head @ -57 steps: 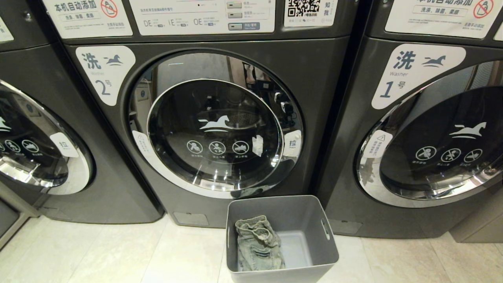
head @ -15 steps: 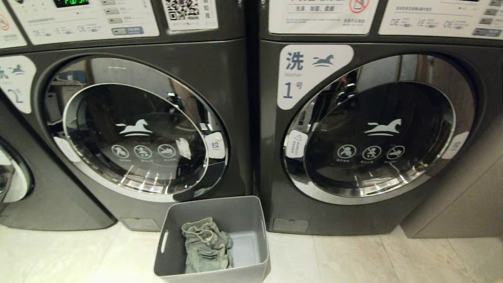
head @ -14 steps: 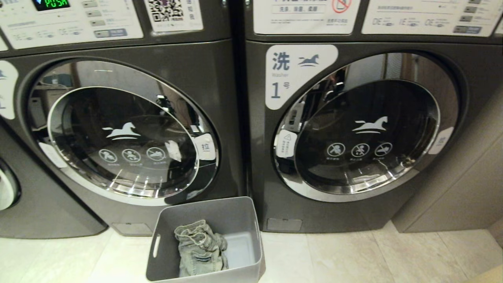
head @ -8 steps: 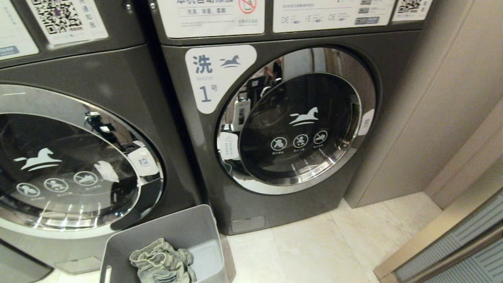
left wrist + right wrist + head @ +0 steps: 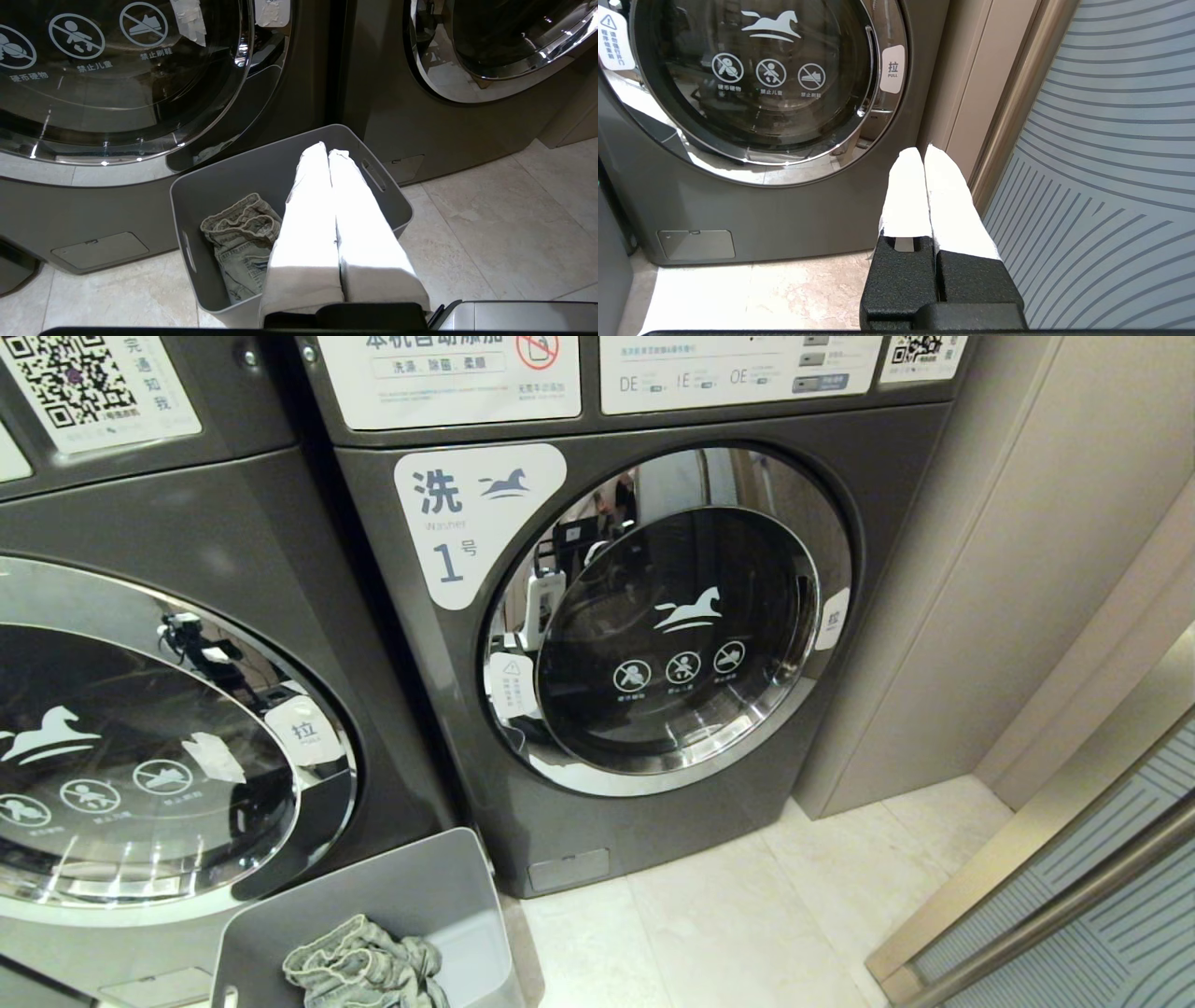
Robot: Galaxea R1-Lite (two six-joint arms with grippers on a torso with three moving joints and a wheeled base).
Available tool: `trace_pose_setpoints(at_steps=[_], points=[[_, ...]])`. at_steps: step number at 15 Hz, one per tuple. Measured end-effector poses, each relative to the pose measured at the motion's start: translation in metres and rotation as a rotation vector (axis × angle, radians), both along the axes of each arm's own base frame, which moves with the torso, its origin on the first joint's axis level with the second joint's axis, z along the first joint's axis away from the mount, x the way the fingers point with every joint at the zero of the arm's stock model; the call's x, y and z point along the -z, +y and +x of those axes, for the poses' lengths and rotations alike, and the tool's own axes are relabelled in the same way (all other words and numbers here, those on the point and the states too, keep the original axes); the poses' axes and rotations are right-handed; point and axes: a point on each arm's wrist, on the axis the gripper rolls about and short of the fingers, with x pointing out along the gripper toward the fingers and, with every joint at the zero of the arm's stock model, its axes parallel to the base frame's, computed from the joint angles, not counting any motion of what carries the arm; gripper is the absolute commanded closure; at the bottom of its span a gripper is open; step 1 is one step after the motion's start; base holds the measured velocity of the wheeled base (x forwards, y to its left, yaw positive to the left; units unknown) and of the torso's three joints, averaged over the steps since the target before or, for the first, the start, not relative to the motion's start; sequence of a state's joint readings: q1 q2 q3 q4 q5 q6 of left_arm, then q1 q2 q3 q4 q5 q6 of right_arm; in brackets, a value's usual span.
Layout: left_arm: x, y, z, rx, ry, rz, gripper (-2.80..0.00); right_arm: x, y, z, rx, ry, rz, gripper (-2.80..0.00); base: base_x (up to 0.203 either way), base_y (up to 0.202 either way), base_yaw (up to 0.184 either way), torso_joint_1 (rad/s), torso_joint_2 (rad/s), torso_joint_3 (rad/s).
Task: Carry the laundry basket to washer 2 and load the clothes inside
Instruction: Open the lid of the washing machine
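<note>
At seven o'clock in the head view, cut off by the frame's lower edge, the laundry basket stands on the pale tiled floor just in front of washer 2, whose door is closed. The clothes, a crumpled bit of pale denim, lie inside the basket against its left wall.

A second ago both washer doors sat squarely in that view with the basket at six o'clock. Now the whole scene has slid leftward: washer 1 fills the centre and a beige wall panel with a patterned glass door has come in at three to four o'clock. This reads as the robot turning right, not the basket moving. For the task it looks unhelpful, since the robot now faces away from the target machine and would probably need to swing back.

The left pincer hangs over the basket, its white-wrapped fingers pressed together and empty. The right pincer is likewise pressed together and empty, pointing toward the corner between washer 1 and the wall panel.
</note>
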State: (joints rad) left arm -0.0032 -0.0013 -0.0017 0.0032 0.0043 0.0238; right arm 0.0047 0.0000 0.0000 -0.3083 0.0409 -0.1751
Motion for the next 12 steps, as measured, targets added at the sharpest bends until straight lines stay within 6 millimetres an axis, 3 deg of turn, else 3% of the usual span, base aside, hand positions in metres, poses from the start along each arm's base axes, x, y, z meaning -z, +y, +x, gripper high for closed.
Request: trace_pose_setpoints(at_steps=[2,3,6,8,10,12], points=[[-0.005,0.0,-0.001,0.001,-0.018,0.0,0.0,0.0,0.0,0.0,0.0,0.0,0.0,0.0,0.0,0.0,0.0,0.0,0.0,0.0],[-0.019,0.0,-0.006,0.008,-0.066,0.0,0.0,0.0,0.0,0.0,0.001,0.0,0.0,0.0,0.0,0.0,0.0,0.0,0.0,0.0],[-0.086,-0.001,-0.033,0.046,-0.202,-0.001,0.0,0.0,0.0,0.0,0.001,0.0,0.0,0.0,0.0,0.0,0.0,0.0,0.0,0.0],[-0.132,-0.001,-0.04,0.068,-0.152,-0.031,0.0,0.0,0.0,0.0,0.001,0.0,0.0,0.0,0.0,0.0,0.0,0.0,0.0,0.0],[-0.153,-0.001,-0.02,0.08,0.028,-0.096,0.0,0.0,0.0,0.0,0.001,0.0,0.0,0.0,0.0,0.0,0.0,0.0,0.0,0.0],[-0.151,-0.002,0.014,0.088,0.226,-0.176,0.0,0.0,0.0,0.0,0.0,0.0,0.0,0.0,0.0,0.0,0.0,0.0,0.0,0.0]])
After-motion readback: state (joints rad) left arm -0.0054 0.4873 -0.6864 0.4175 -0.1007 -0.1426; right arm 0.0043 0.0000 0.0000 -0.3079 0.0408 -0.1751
